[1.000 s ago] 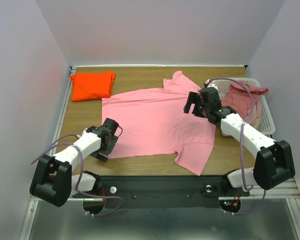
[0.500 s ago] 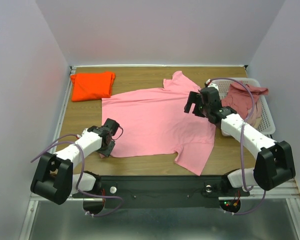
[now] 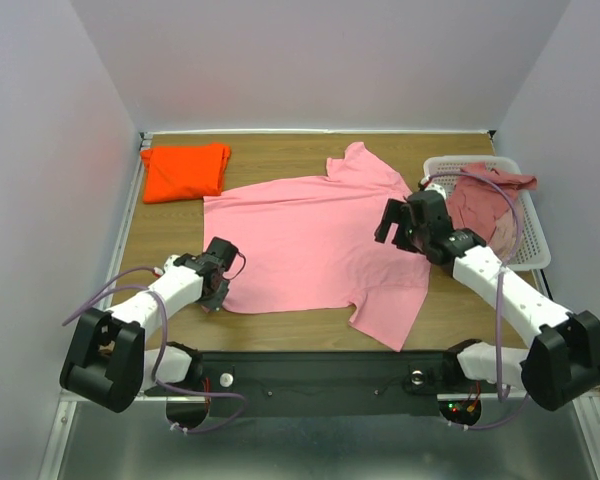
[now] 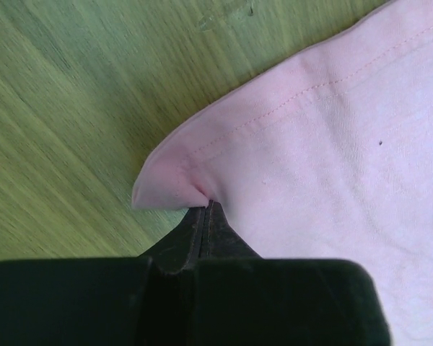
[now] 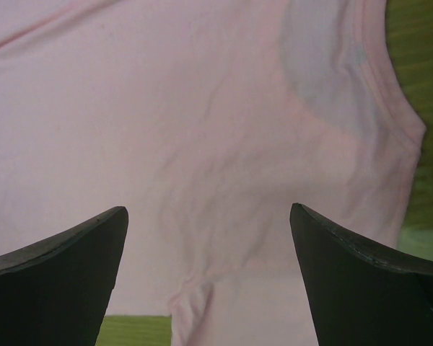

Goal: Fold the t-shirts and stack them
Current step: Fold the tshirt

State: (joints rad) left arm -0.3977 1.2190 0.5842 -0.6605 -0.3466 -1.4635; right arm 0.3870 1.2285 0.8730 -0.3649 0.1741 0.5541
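Pinching the pink tee [image 3: 310, 240] by its corner with my left gripper [image 4: 206, 205], right gripper [image 5: 208, 210] spread; this thin bite may slip on lifting.

A plain bubblegum-pink t-shirt [image 3: 310, 240], stitched in matching pink, lies mid-table on the brown wood-grain table [image 3: 280, 152]. A plain bright orange t-shirt [image 3: 185, 170] sits at the far left corner. By the right edge, a white mesh basket [image 3: 538, 240] holds a dusty rose t-shirt [image 3: 485, 200]. The left gripper [image 3: 218, 295] and right gripper [image 3: 392, 222] are black, on white arms [image 3: 170, 290] with purple cables [image 3: 110, 295].
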